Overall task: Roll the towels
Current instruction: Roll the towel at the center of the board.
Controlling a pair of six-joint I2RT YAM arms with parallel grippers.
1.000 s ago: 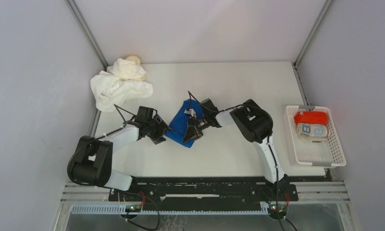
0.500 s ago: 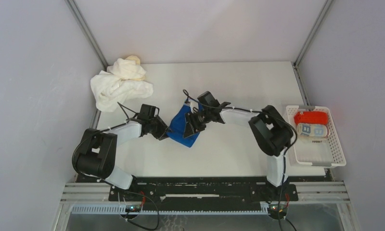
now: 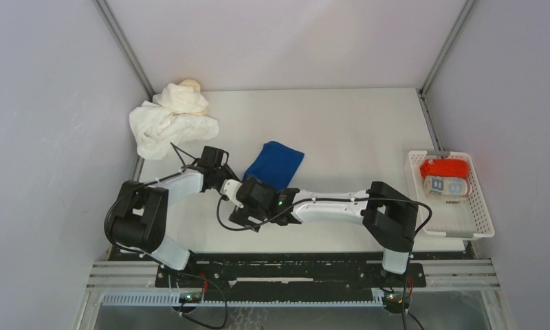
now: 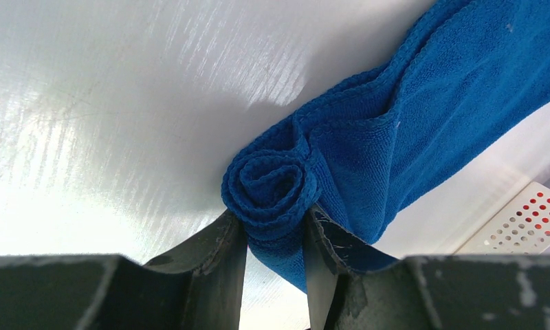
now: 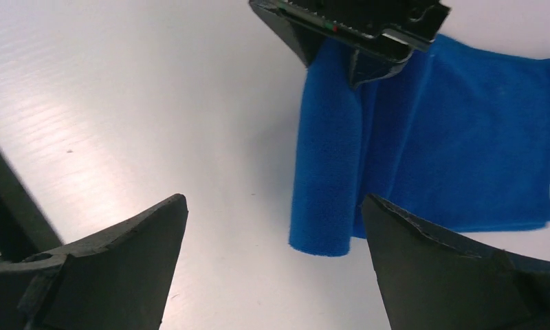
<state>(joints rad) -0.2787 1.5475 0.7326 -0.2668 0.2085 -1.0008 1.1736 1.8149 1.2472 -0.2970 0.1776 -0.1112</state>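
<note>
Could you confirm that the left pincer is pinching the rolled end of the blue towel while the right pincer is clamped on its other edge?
No: the right pincer is open and off the blue towel, as the right wrist view shows. The left pincer does pinch the rolled end.

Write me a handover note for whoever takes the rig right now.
Left gripper: shut on the rolled end of the blue towel.
Right gripper: open, empty, near the towel.
Done: red roll and patterned roll sit in the basket.
To do: finish the blue roll; white and cream towels lie heaped at the far left corner.
</note>
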